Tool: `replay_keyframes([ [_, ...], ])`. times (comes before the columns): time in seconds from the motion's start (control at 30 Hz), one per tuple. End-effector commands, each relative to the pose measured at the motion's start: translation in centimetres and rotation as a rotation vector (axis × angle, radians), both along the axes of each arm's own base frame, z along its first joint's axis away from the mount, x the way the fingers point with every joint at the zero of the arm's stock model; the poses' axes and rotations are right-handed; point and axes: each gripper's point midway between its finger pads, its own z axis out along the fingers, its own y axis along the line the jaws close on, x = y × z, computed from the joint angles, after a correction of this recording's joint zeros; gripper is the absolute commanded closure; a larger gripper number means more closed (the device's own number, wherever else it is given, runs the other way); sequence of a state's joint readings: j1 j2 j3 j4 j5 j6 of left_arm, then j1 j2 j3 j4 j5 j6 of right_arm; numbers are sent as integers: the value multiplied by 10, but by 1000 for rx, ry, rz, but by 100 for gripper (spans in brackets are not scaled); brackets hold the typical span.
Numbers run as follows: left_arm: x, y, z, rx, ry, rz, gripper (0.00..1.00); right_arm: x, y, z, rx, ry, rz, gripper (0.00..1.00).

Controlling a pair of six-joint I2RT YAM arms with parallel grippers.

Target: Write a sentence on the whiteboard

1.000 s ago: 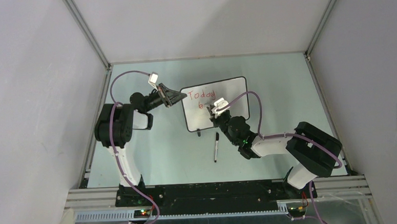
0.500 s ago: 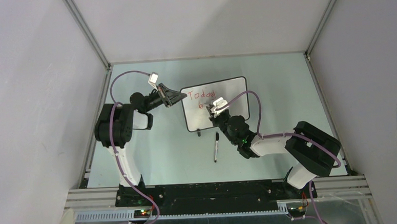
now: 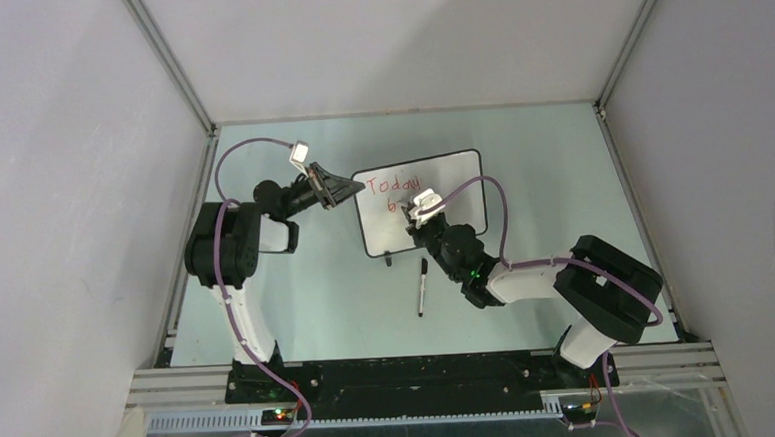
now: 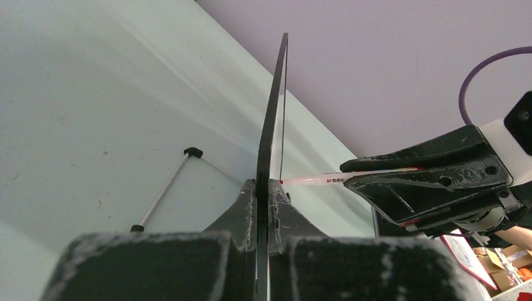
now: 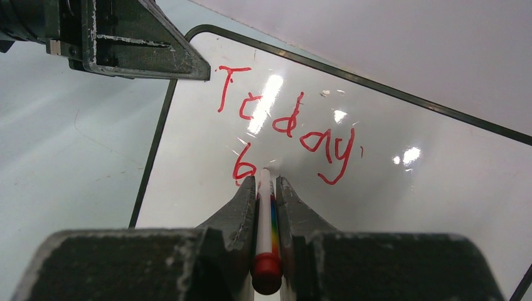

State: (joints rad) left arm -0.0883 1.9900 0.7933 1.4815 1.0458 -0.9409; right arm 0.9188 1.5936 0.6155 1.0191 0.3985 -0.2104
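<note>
I read the job as barely past its first word. On the whiteboard [image 5: 408, 188], the sentence [image 5: 282, 122] so far runs to "Today" in red on the top line, with a lone "b" started beneath it; the rest of that word and anything after it are left to write. The board stands propped toward the far edge of the table [image 3: 297, 293], about midway between its left and right edges. My left tool [image 4: 263, 207] is clamped shut on the board's left frame edge to steady it. My right tool [image 5: 265, 182] is closed tight on the red marker [image 5: 266, 219], whose tip sits at the board face just right of the "b". A second, white pen [image 3: 422, 287] with a black cap lies on the table nearer the arms, untouched. From overhead the "b" of the second line shows left of the right tool. The left wrist camera sees the board edge-on, so no writing reads there. Glare spots wash parts of the face, and I cannot tell how firmly the tip presses.
</note>
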Motion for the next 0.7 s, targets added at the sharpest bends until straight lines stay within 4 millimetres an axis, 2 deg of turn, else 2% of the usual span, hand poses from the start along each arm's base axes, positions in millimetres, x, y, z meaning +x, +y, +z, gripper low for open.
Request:
replay_keyframes([
  [0.0, 1, 0, 12, 10, -99, -17, 100, 6, 0, 11, 21, -12, -28, 100],
  [0.67, 1, 1, 12, 11, -100, -17, 100, -9, -1, 0, -11, 8, -27, 100],
])
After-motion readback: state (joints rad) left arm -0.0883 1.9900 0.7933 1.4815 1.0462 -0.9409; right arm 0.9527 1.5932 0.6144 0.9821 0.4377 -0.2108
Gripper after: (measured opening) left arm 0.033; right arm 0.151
